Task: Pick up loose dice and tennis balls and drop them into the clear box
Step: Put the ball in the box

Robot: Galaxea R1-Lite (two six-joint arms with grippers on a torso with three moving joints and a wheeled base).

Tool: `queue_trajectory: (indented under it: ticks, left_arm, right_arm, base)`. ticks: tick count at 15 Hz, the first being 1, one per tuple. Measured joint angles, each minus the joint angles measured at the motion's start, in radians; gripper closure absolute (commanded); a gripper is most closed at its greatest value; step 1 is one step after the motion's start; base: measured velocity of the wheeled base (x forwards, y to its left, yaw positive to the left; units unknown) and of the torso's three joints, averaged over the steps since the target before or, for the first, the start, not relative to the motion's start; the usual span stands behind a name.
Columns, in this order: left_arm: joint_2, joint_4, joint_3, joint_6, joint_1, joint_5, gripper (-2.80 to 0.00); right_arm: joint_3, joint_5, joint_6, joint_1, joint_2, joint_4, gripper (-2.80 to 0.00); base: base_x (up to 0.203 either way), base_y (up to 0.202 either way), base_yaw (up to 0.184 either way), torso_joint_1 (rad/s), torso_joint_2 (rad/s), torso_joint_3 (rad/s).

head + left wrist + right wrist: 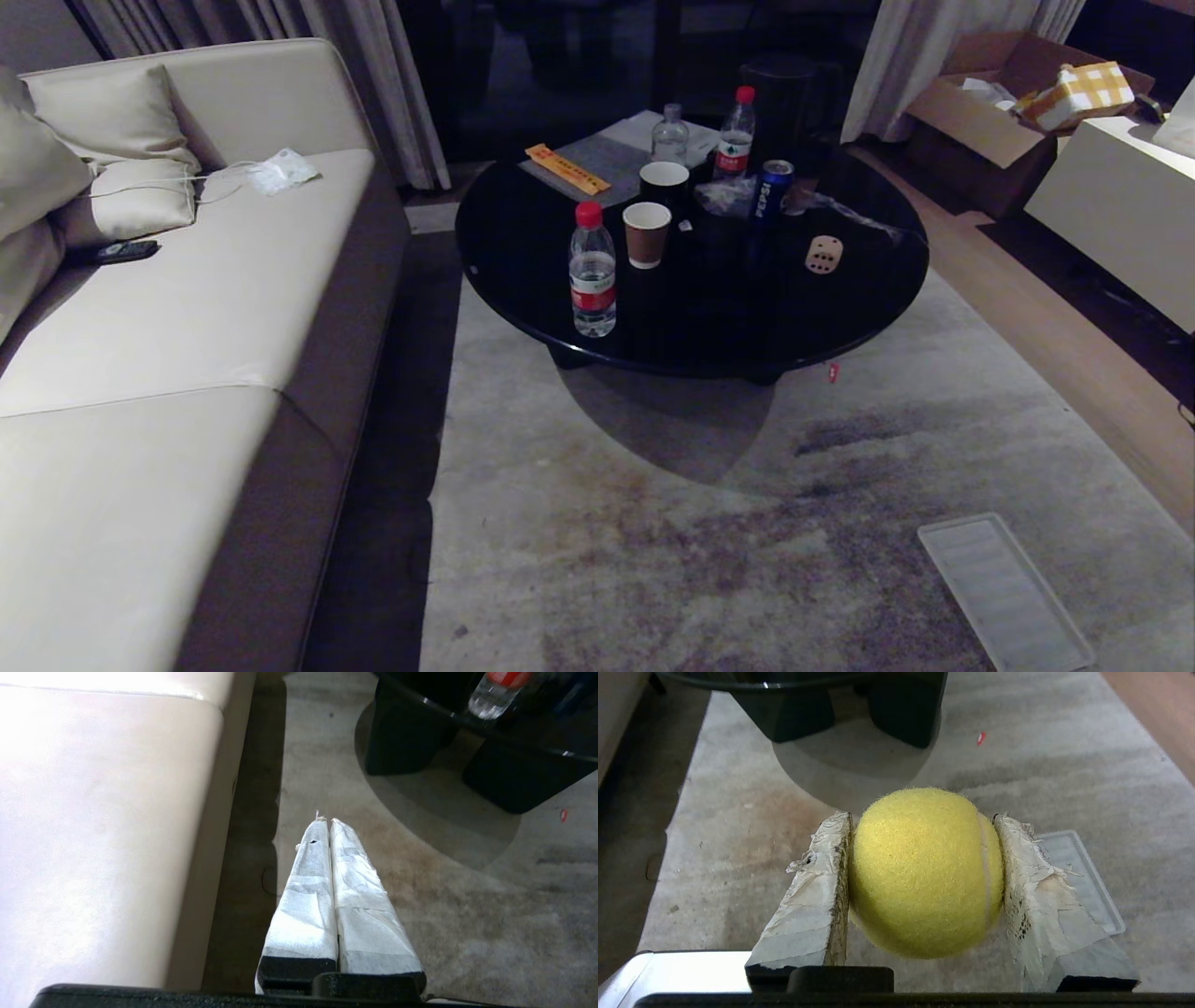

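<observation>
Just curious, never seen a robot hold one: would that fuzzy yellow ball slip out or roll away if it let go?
Probably grips well: the tennis ball looks fuzzy, clamped between the right gripper's taped fingers. Being round, it would likely roll across the flat carpet if dropped.

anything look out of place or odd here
A tan die sits loose on the black table among bottles and cups. A ribbed lid lies on the carpet with no matching box in view. The right pincer grips a tennis ball.

Open rug [653,560] ahead; table [523,280], sofa [140,373], lid [1004,593] bound it.
</observation>
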Motion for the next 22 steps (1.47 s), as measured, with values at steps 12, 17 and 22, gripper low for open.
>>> queue_trajectory:
  ticks: [12, 17, 22]
  left_arm:
    - [0.0, 0.0, 0.0, -0.002, 0.0, 0.001, 0.0]
    - [0.0, 0.0, 0.0, -0.001, 0.0, 0.0, 0.0]
    - [0.0, 0.0, 0.0, -0.001, 0.0, 0.001, 0.0]
  right_arm:
    - [-0.001, 0.0, 0.0, 0.0, 0.0, 0.0, 0.0]
    - [-0.001, 0.0, 0.0, 0.0, 0.0, 0.0, 0.0]
    - [-0.001, 0.0, 0.0, 0.0, 0.0, 0.0, 0.0]
  base:
    - [0.0, 0.0, 0.0, 0.003, 0.0, 0.203]
    - [0.0, 0.0, 0.0, 0.003, 0.0, 0.197]
    - [0.0, 0.0, 0.0, 0.001, 0.0, 0.155]
